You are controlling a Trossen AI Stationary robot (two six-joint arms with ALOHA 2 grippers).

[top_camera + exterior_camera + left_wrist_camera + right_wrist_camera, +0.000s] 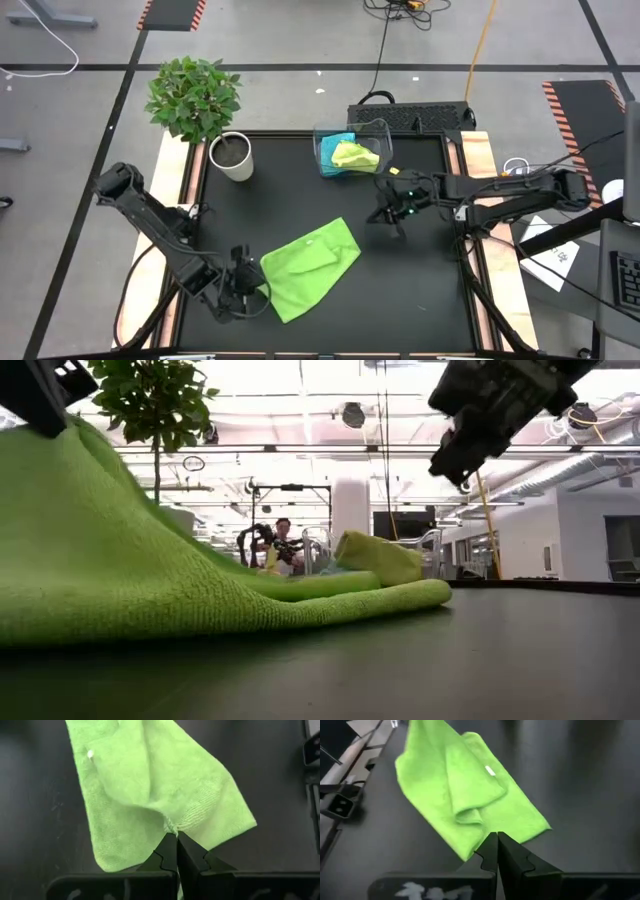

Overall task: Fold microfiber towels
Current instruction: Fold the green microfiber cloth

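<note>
A lime-green microfiber towel (pixel 312 262) lies crumpled on the black table, one part folded over itself (pixel 470 785). My left gripper (pixel 250 285) is at the towel's near-left edge, shut on it. My right gripper (pixel 388 212) is shut and empty, raised above the table to the right of the towel and beyond it. It also shows high in the low view (pixel 470 455). A second lime-green towel (pixel 356 155) and a turquoise towel (pixel 334 141) lie in the clear plastic bin (pixel 384 130) at the back. My left gripper pinches the towel's edge (pixel 171 826) between its two shut fingers, and the cloth is gathered into a pucker at the pinch. That edge is lifted (pixel 60 450). The cloth slopes down from it, and the rest lies on the table (pixel 380 600).
A potted plant (pixel 232 157) stands at the table's back left. Bare black table (pixel 420 290) lies to the right of the towel. A person shows far off in the room behind the table (pixel 280 545).
</note>
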